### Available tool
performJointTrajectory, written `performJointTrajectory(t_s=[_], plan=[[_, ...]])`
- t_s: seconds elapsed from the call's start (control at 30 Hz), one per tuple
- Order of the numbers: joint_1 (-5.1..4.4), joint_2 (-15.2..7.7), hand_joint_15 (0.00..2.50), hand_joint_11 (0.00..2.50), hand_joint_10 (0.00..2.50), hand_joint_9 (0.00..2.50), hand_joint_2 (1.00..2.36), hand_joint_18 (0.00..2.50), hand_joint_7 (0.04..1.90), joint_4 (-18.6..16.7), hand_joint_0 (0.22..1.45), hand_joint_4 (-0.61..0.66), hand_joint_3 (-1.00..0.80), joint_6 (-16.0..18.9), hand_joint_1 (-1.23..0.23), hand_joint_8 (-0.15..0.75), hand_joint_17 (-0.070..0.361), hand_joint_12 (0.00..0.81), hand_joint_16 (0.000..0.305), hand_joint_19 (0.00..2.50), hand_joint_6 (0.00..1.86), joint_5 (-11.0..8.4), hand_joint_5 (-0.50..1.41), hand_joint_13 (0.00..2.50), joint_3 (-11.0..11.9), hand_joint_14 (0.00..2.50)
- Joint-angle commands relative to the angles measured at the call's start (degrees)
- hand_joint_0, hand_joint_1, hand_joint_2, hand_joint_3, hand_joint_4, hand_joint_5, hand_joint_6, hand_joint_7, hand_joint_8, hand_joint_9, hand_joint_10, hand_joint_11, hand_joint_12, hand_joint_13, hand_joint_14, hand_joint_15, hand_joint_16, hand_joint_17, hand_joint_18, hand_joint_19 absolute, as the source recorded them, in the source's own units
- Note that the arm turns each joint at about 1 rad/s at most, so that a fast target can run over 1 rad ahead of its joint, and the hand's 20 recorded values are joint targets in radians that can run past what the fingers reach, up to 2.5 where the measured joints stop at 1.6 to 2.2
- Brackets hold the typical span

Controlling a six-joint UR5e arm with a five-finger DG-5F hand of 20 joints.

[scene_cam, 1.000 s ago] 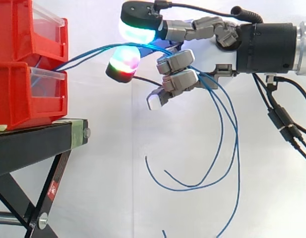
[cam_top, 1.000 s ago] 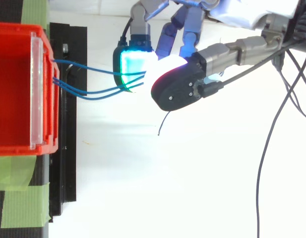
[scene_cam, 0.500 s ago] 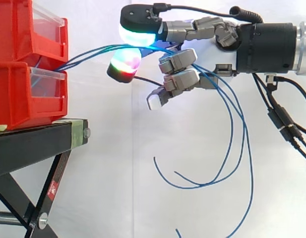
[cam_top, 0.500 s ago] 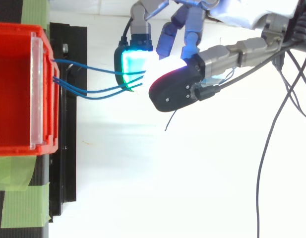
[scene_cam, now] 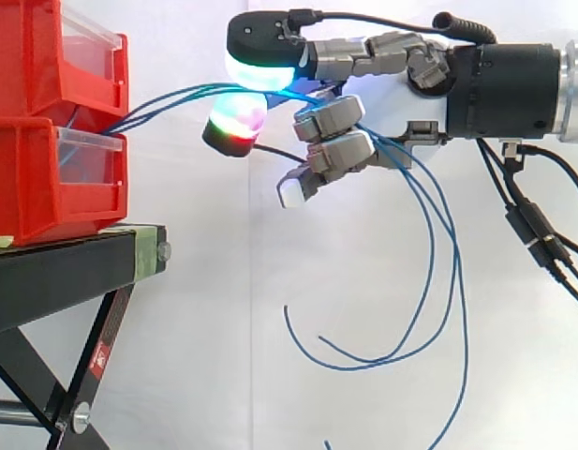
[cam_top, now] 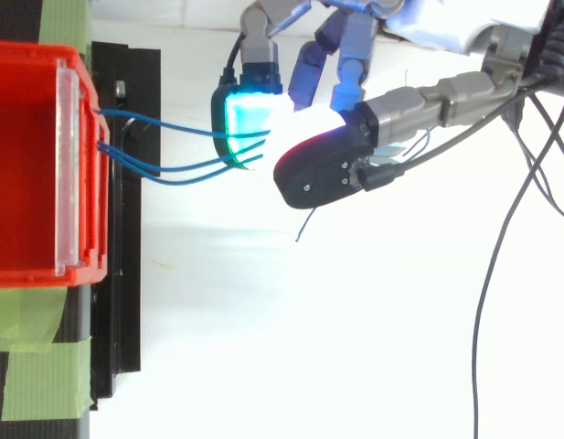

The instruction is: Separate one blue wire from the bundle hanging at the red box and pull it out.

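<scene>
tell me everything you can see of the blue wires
The blue wires are thin and flexible; three can be counted from above. They leave the front of the red box slightly spread and converge at the hand. There they pass between its glowing pads and curled fingers. Behind the hand they droop in long loose loops, with the free ends curling in the air and touching nothing else.

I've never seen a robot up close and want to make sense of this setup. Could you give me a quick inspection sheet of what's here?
Surface: black stand, carrying the bins.
Job's things: two red bins, stacked; blue wires run from them to the hand.
Clutter: green tape on the stand.
Hand: fingers curled, pinching the blue wires.
Cables: the wires' free ends hang in loops below the hand.
Surroundings: white curtain.
</scene>
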State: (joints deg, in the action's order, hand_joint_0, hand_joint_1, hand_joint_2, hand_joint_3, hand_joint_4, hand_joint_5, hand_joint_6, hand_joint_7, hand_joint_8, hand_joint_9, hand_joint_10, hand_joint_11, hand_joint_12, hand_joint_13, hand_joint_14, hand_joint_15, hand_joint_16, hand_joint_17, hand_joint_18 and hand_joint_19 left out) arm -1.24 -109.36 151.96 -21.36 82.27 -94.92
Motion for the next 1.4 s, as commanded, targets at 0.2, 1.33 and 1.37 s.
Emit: performJointTrajectory(t_s=[0.2, 1.33, 1.37], plan=[[0.01, 0.0, 1.31, 1.59, 0.00, 1.45, 1.02, 0.97, 0.94, 0.0, 0.58, 0.20, -0.12, 0.0, -0.91, 0.375, 0.135, 0.486, 0.060, 0.49, 0.92, 0.00, -0.18, 1.54, 0.0, 0.02], [0.01, 0.0, 1.33, 1.66, 0.01, 1.55, 1.01, 0.99, 0.92, 0.0, 0.54, 0.20, -0.40, 0.0, -0.67, 0.350, 0.121, 0.446, 0.054, 0.56, 0.89, 0.00, -0.17, 1.58, 0.0, 0.02], [-0.08, 0.0, 1.32, 1.66, 0.01, 1.56, 1.01, 1.00, 0.92, 0.0, 0.54, 0.20, -0.41, 0.0, -0.66, 0.344, 0.121, 0.444, 0.054, 0.55, 0.89, 0.00, -0.17, 1.59, 0.0, 0.02]])
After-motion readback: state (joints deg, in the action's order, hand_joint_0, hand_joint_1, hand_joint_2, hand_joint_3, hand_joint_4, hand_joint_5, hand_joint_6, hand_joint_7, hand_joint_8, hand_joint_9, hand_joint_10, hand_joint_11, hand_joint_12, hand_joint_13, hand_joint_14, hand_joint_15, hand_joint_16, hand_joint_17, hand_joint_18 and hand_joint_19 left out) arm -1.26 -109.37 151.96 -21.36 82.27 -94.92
